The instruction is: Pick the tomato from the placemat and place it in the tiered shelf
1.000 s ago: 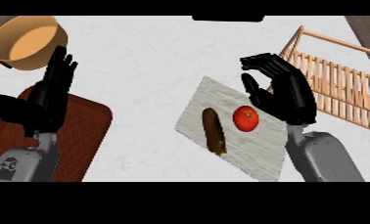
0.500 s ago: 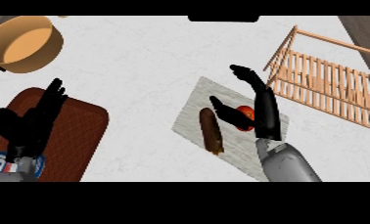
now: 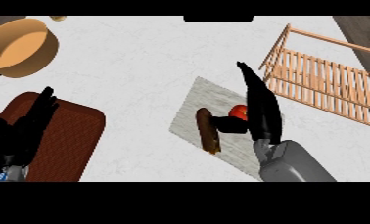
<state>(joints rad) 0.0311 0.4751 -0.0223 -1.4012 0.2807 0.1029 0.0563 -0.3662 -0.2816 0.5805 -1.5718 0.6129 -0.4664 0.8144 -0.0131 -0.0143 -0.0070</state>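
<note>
Right hand point(image 3: 259, 105) edge-on over the mat point(image 3: 189, 114), fingers straight and pointing up-view, thumb spread toward the tomato point(image 3: 239, 111); nothing held. Tomato sits on the mat, just left of the palm, partly hidden by the hand; contact cannot be told. Brown oblong item point(image 3: 208, 130) lies on the mat just left of the tomato. Wooden shelf point(image 3: 318, 78) stands right of the mat. Left hand point(image 3: 29, 127) rests open at the left edge, over a brown board point(image 3: 69, 142). Bowl point(image 3: 25, 47) upper left.

Red tomato point(image 3: 239, 111) on grey placemat point(image 3: 194, 109), wooden tiered shelf point(image 3: 318, 81) right
</note>
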